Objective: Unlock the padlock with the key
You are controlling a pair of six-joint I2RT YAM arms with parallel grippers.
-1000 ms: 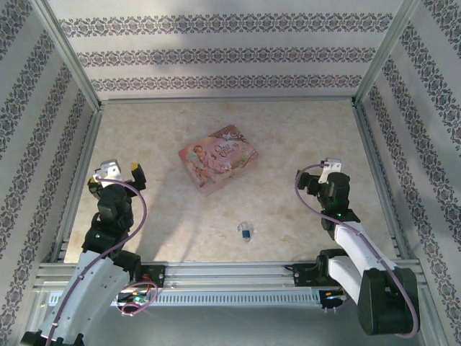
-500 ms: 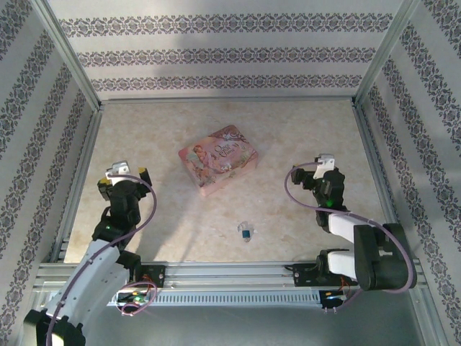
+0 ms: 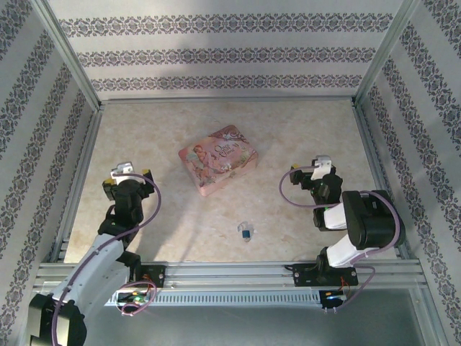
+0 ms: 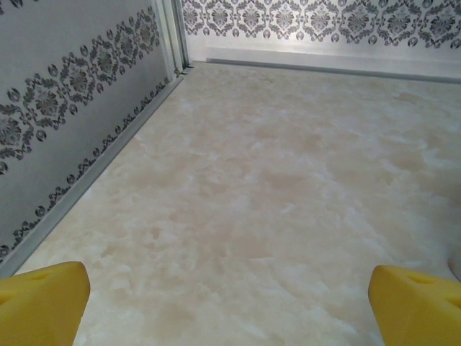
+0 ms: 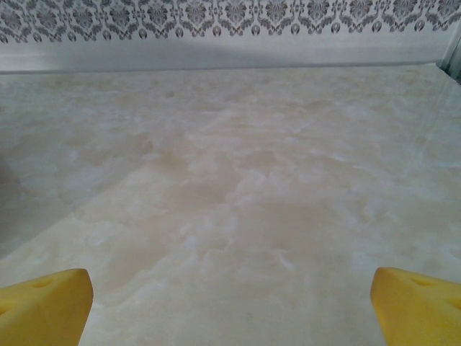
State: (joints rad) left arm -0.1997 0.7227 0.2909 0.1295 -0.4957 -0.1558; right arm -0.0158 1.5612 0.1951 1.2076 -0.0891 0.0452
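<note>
The pink box [image 3: 218, 160] bears curly lettering, too small to read.

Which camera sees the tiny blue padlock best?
The top external view. There the padlock lies in the open on the table, near the front edge, small but unblocked. Both wrist views point across marbled tabletop past their own yellow fingertips instead.

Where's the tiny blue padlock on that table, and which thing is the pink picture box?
padlock [image 3: 245, 233], overhead view, on its dark blue body.
pink box [image 3: 218, 159], overhead view, on the middle of its illustrated lid.
</note>
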